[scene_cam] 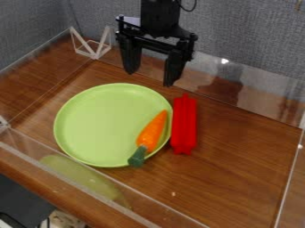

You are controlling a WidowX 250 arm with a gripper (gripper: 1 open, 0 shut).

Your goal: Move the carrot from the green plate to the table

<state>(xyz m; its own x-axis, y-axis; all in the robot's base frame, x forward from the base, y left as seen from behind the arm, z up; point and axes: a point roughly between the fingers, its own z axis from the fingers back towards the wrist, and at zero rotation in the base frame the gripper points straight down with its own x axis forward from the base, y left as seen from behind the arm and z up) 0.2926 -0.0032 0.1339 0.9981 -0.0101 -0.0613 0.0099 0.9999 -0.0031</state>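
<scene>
The carrot (150,136), small and orange with a dark green stub, lies on the right side of the green plate (95,125), its stub hanging over the plate's front-right rim. The plate rests on the dark reddish-brown table (238,169). My gripper (155,71) hangs pointing straight down behind the plate, above the table's far side. Its two black fingers stand wide apart, open, with nothing between them. It is well above and behind the carrot, touching nothing.
A longer red stick-like object (184,124) lies on the table right beside the carrot, along the plate's right edge. Clear acrylic walls (71,174) border the table. A white wire stand (91,42) sits at the back left.
</scene>
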